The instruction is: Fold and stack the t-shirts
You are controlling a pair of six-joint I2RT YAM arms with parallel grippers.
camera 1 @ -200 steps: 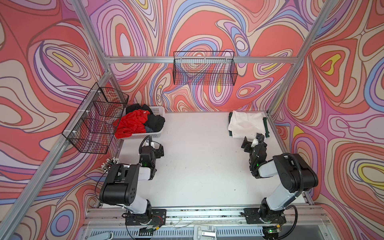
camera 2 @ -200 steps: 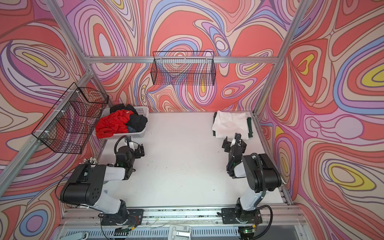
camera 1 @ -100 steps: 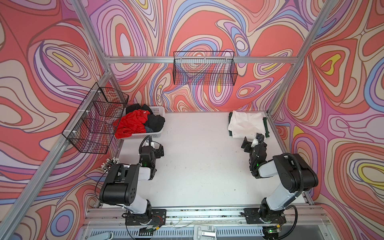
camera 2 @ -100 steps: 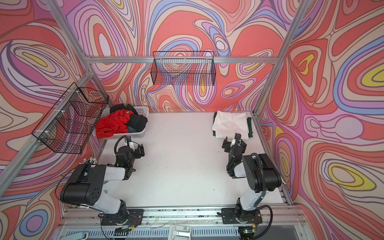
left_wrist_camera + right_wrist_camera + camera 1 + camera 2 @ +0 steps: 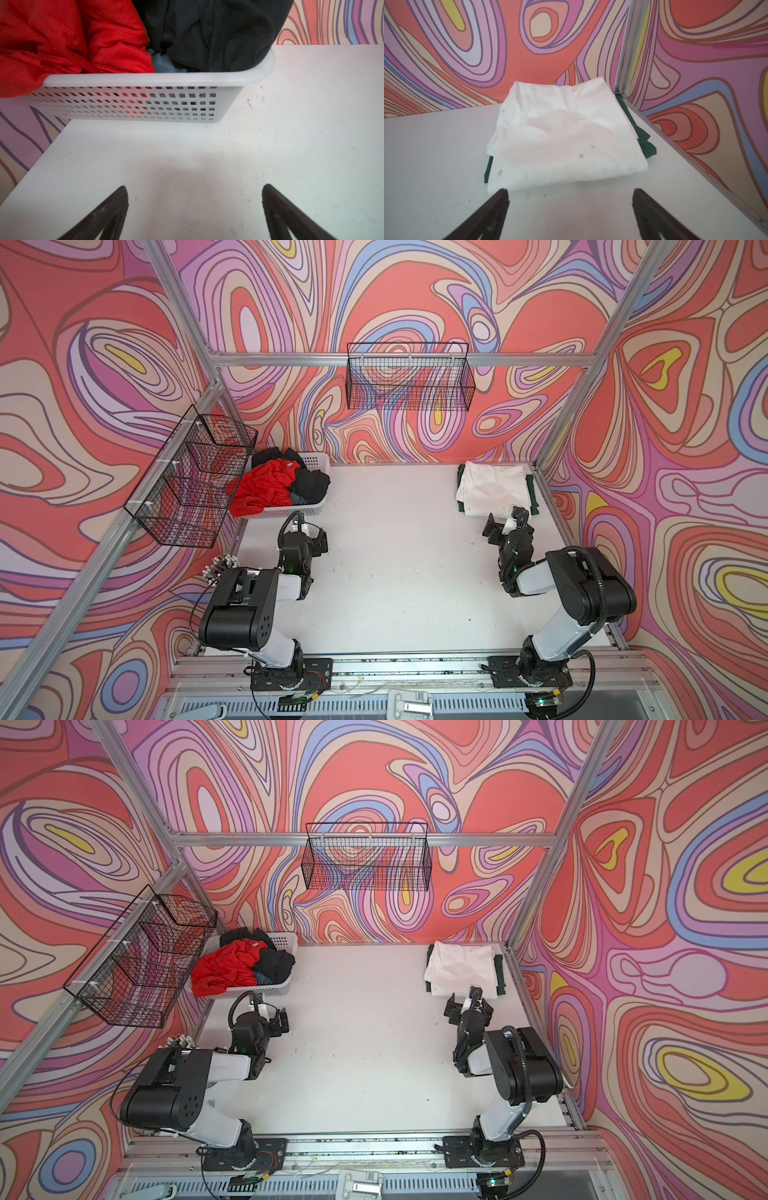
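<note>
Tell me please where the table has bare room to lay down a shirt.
The middle of the table is bare, between the white basket at far left and the folded white shirt at far right, down to the front rail. Crowded: both far corners, where the left gripper faces the basket and the right gripper faces the shirt.

white perforated basket [image 5: 291, 511] on the white table [image 5: 395, 572], far left corner

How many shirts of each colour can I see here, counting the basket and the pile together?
red shirt: 1
black shirt: at least 1
grey shirt: 1
white shirt: 1
dark green shirt: 1
Total: at least 5
</note>
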